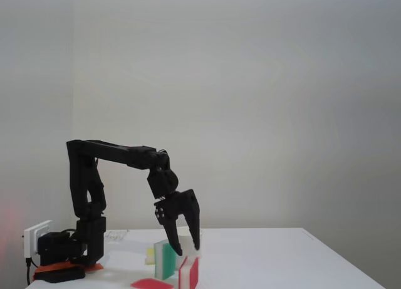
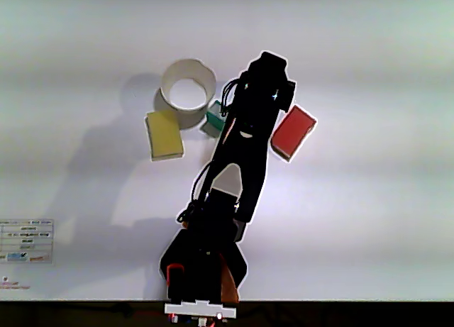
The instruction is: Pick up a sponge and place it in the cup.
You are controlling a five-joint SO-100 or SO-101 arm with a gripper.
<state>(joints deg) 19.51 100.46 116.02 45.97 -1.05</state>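
The sponge (image 1: 189, 273), red with a white layer, stands upright on the white table near the front in the fixed view. My black gripper (image 1: 187, 247) hangs straight above it, pointing down. It is open, with its fingertips spread just over the sponge's top and nothing between them. In the other view the arm (image 2: 245, 150) reaches up the picture and its head covers the sponge. The white paper cup (image 2: 183, 118) stands upright and empty, just left of the arm's head.
A green-and-white sponge (image 1: 165, 259) (image 2: 211, 120) stands close beside the sponge, between cup and arm. A flat red sponge (image 1: 150, 284) (image 2: 292, 132) lies right of the arm. A yellow sponge (image 2: 164, 134) lies beside the cup. A paper label (image 2: 27, 242) lies far left.
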